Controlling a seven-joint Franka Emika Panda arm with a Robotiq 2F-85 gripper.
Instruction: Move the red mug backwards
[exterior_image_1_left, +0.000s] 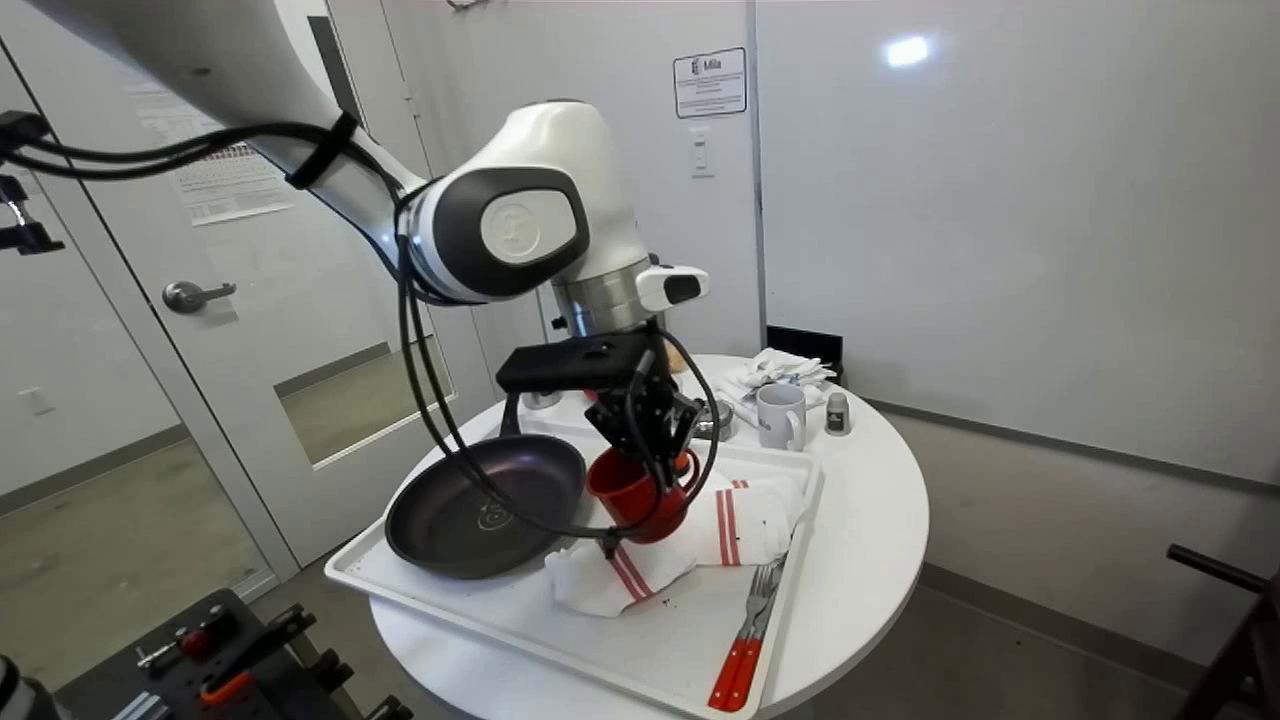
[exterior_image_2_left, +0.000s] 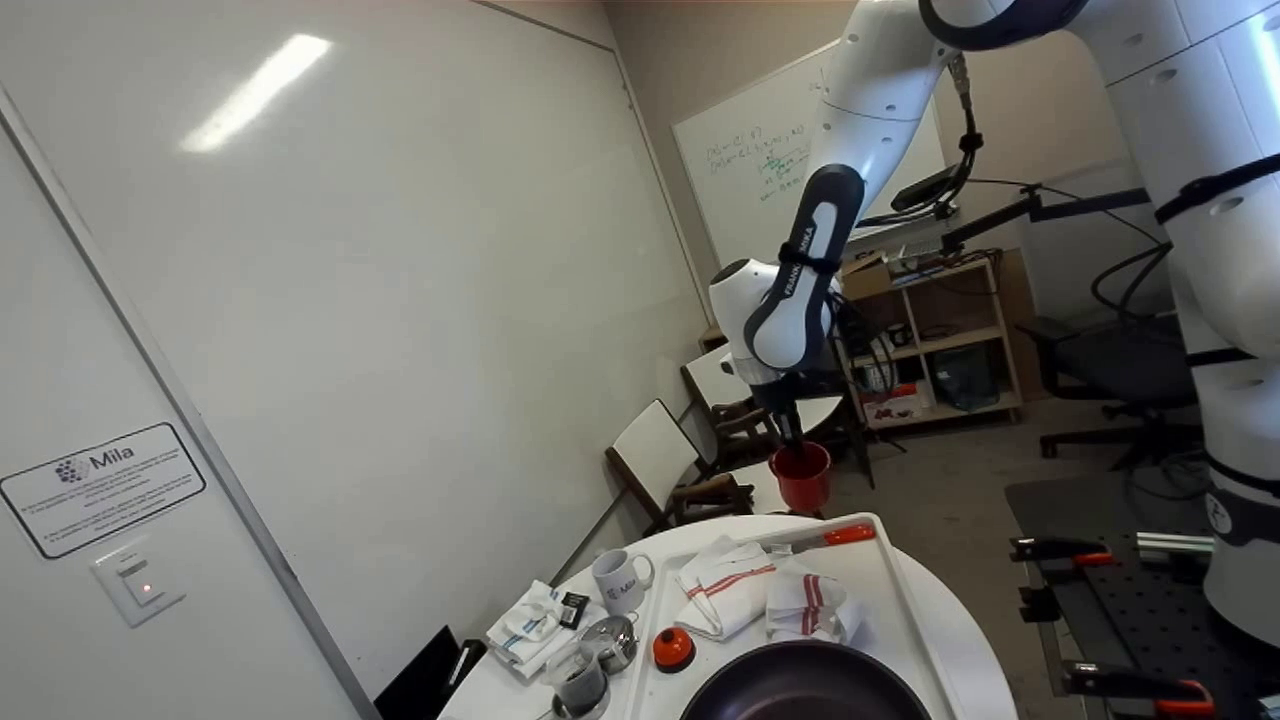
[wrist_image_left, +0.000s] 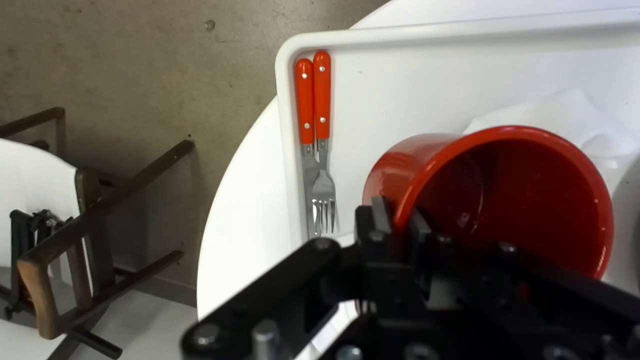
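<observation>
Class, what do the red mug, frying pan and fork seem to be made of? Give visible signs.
The red mug: glossy enamelled metal or glazed ceramic, judging by bright highlights; which is unclear. The frying pan: probably metal with a dark non-stick coating, from its smooth, purplish sheen. The fork: likely steel, from its grey shine; red handle, even and glossy, perhaps plastic.

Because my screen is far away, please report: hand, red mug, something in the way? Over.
Hand shut on one side of red mug. Mug held above tray. Striped cloth below may hinder setting down.
</observation>
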